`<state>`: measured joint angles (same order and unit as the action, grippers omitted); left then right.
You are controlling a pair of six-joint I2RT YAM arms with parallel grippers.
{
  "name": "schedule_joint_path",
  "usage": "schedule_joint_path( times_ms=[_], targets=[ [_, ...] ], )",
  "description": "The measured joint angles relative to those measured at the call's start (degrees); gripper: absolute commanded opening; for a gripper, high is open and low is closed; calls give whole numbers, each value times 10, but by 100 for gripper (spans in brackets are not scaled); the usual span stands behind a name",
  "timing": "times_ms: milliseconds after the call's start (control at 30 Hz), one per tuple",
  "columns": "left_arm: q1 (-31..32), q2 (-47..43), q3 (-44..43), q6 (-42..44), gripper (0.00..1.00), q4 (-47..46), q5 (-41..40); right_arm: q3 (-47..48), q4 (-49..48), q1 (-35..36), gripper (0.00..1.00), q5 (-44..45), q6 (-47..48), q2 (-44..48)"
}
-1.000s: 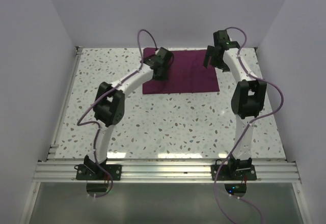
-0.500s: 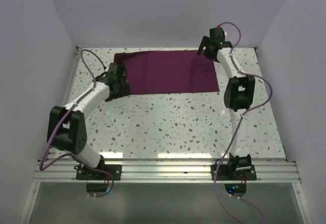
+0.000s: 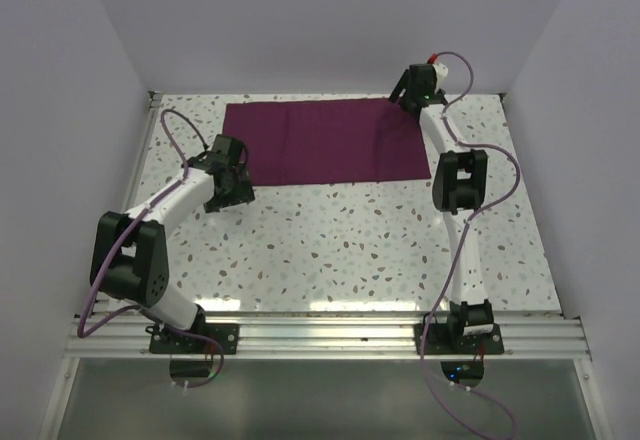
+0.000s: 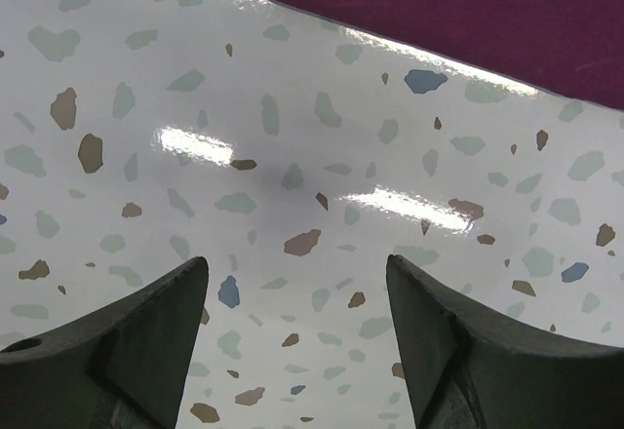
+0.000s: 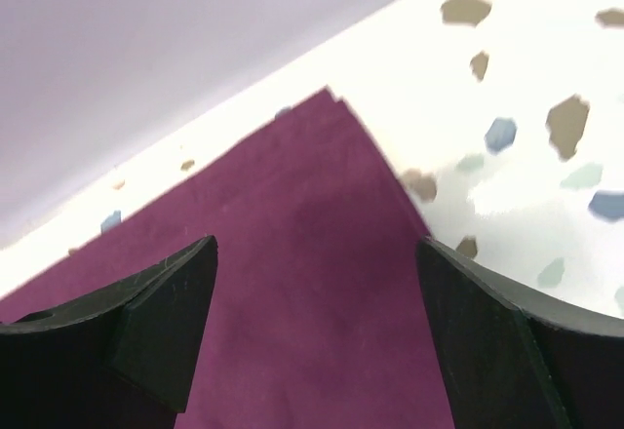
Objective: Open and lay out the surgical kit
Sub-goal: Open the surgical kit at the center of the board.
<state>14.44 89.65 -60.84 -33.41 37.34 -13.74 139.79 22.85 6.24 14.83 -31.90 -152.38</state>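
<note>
A: maroon cloth wrap point(image 3: 325, 140) lies flat at the tabletop's point(image 3: 350, 240) far side, way wider than a second ago.
B: yep. left gripper point(image 4: 294, 263) over bare tabletop beside its near-left corner, right gripper point(image 5: 317, 246) above the far-right corner. Both jaws apart, empty.

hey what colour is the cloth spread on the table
Dark purple, plain, no pattern. The cloth shows best in the top view.

I see a glossy white speckled tabletop point(image 3: 330, 250) catching bright glare, pale lilac walls point(image 3: 320, 20) on three sides, and an aluminium rail point(image 3: 330, 335) along the near edge.
</note>
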Motion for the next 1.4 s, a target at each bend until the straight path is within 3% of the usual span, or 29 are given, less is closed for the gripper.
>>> schedule_joint_path(
  times_ms=[233, 433, 533, 667, 733, 1133, 1400],
  targets=[
    [-5, 1, 0, 0, 76, 0, -1, 53, -52, -4, 80, 54, 0, -50],
    [-6, 8, 0, 0, 76, 1, -2, 82, -86, -4, 63, 70, 2, -95],
    [-6, 15, -2, 0, 75, 1, -2, 85, -99, -4, 48, 72, 3, -101],
    [-6, 26, -5, 0, 75, 2, -2, 85, -100, -4, 10, 76, 7, -104],
    [-6, 28, -6, 0, 75, 1, -2, 85, -101, -4, 0, 84, 10, -104],
    [-9, 35, -12, 0, 74, 1, 0, 38, -136, -2, 0, 107, 61, -74],
    [-9, 35, -16, 0, 74, -1, 0, -39, -148, 4, 0, 99, 70, 39]
  ],
)
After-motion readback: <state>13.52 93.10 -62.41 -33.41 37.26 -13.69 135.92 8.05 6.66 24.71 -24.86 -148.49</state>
